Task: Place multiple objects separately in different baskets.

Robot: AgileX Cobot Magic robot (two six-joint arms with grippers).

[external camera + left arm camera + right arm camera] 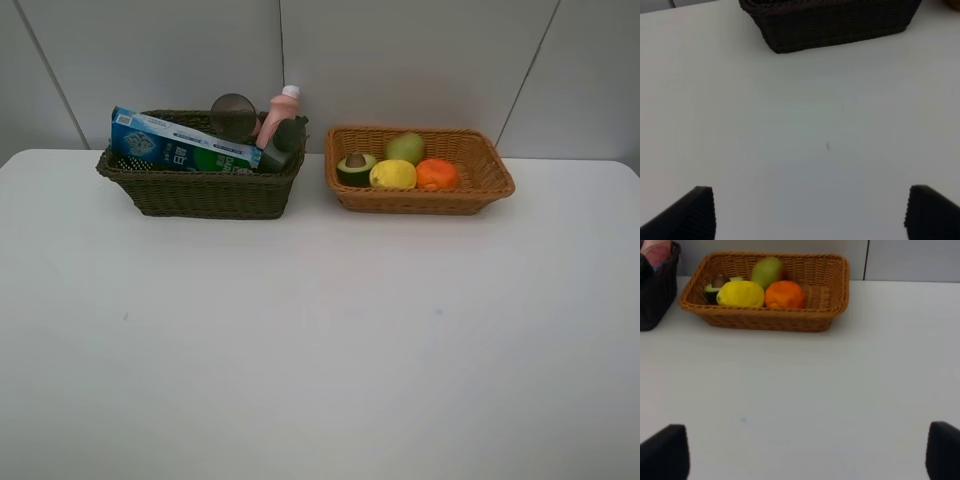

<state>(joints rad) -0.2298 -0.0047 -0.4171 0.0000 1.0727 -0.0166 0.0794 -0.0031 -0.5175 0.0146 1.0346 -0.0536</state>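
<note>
The dark olive-brown basket (200, 190) stands at the back left and holds the blue-green toothpaste box (180, 142), the mauve cup (233, 115), the pink bottle (279, 113) and the dark bottle (280, 146). The orange-tan basket (480, 165) at the back right holds the halved avocado (355, 166), lemon (393, 174), pear (405, 148) and orange (436, 174). The left gripper (810, 212) is open and empty over bare table short of the dark basket (835, 25). The right gripper (805, 455) is open and empty, short of the tan basket (825, 300). Neither arm shows in the high view.
The white table (320, 340) stretches wide in front of both baskets. A grey panelled wall (400, 60) rises right behind them. A small dark speck (828, 146) marks the table ahead of the left gripper.
</note>
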